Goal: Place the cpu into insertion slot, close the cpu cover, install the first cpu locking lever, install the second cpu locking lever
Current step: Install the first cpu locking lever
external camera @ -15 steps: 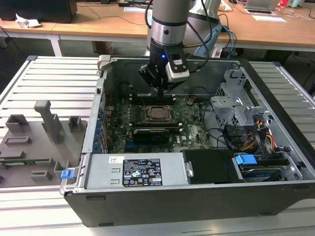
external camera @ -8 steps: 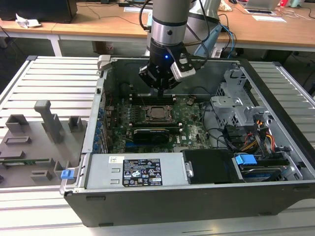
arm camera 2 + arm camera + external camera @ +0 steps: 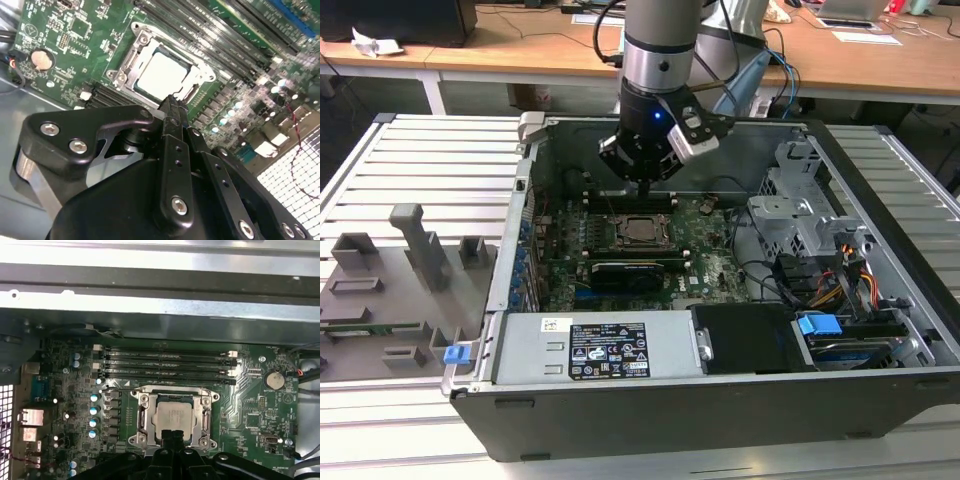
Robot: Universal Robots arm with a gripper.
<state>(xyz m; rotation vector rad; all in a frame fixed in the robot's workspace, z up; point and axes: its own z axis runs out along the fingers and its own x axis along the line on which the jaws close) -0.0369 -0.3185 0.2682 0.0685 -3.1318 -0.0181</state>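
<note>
Black gripper (image 3: 171,101), clenched (holding nothing), hovers above the silver-grey square cpu (image 3: 161,75) framed by the silvery metal cover (image 3: 132,58).

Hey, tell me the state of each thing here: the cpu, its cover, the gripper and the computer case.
cpu, seated in the insertion slot, metal top up.
cpu cover, closed flat around the cpu.
gripper, shut, holding nothing.
computer case, open, insides exposed.
</note>
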